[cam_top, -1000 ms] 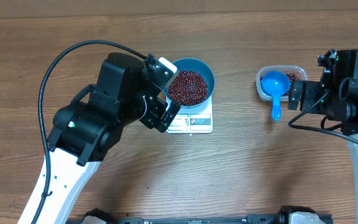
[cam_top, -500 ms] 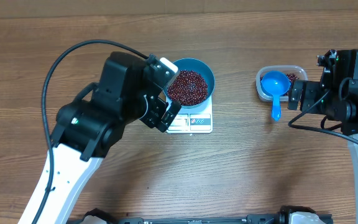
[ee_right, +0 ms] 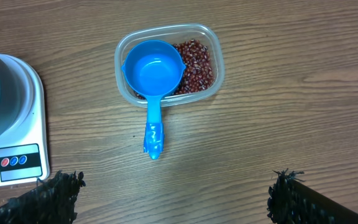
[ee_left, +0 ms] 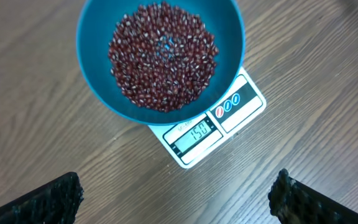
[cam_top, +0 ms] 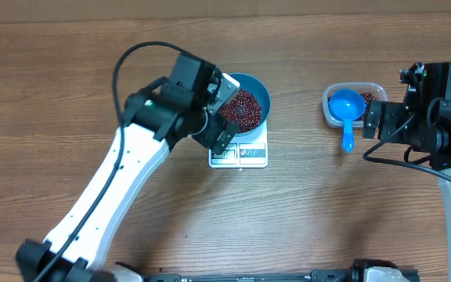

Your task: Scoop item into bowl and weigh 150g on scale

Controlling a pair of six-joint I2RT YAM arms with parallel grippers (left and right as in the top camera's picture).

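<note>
**Loaded bowl sitting on scale; both grippers holding nothing**

The red-brown beans (ee_left: 163, 56) are lying heaped in the blue bowl (ee_left: 95, 37), which is sitting squarely on the white scale (ee_left: 241, 109). The display (ee_left: 197, 132) appears to be showing the target weight.

The left gripper (ee_left: 176, 202) is hovering above bowl and scale with its fingers spread wide and nothing between them. The right gripper (ee_right: 173, 202) is likewise gaping and empty, hanging near the blue scoop (ee_right: 153, 74), which is resting in the clear tub (ee_right: 213, 46) of leftover beans.

Handling judgement: the beans are behaving as a loose, rolling mass and are likely to spill at any tilt. The bowl is looking rigid and smooth-walled, so probably slippery. Pinching across the rim and keeping it level is looking the soundest hold.
</note>
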